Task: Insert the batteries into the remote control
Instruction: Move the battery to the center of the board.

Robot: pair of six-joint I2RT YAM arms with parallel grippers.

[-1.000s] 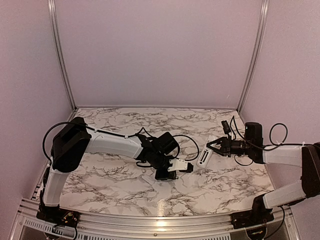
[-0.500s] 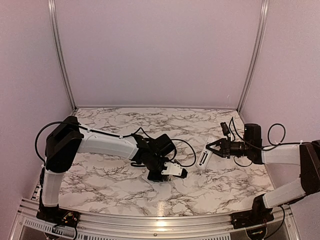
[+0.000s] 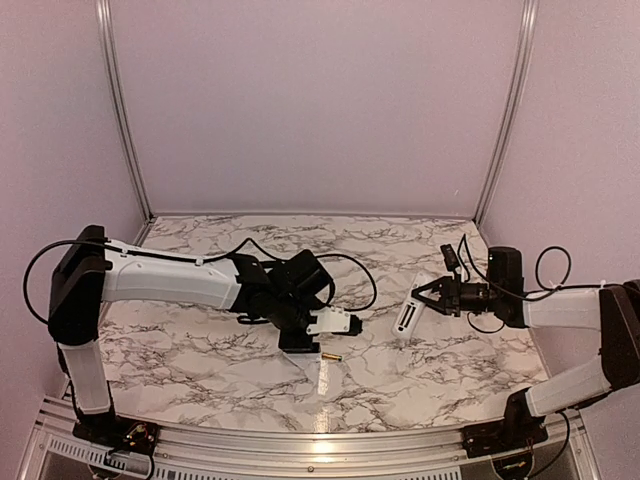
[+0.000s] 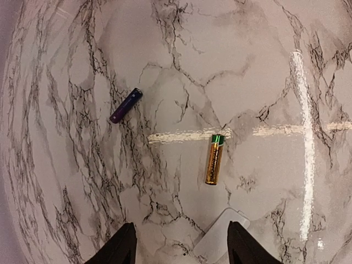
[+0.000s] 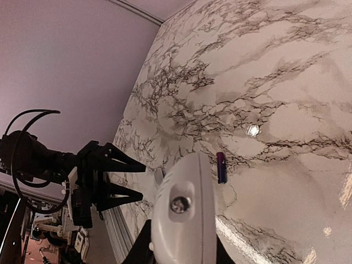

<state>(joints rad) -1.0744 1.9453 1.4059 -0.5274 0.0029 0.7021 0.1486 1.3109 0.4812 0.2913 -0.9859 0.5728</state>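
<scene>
L: left gripper [image 4: 180, 246] jaws wide, empty, above marble table [image 3: 450, 370] near-centre | gold battery [image 4: 214, 159] lying loose below it, purple battery [image 4: 126, 105] nearby, apart | R: right gripper [image 3: 422, 297] clamped on remote control [image 3: 407, 316], held at right, probably steadying it for loading

Table [image 4: 264, 66] glossy marble-look — remote control [image 3: 406, 317] smooth white plastic.
</scene>
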